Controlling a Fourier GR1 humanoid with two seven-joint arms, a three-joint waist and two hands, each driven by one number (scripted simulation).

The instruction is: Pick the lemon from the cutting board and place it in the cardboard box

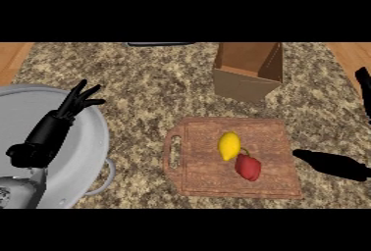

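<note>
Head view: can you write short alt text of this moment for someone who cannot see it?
A yellow lemon lies on a wooden cutting board, touching a red pepper, with an open cardboard box beyond. The right hand is beside the board's right edge; the left hand rests open over a grey pan.

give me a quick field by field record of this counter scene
lemon: on cutting board, touching the red pepper
cardboard box: open, beyond the board
pot: large, grey, at left
left hand: open, fingers up, over the pot
right hand: at the board's right edge, holds nothing, fingers unclear
task state: lemon not yet picked
</note>
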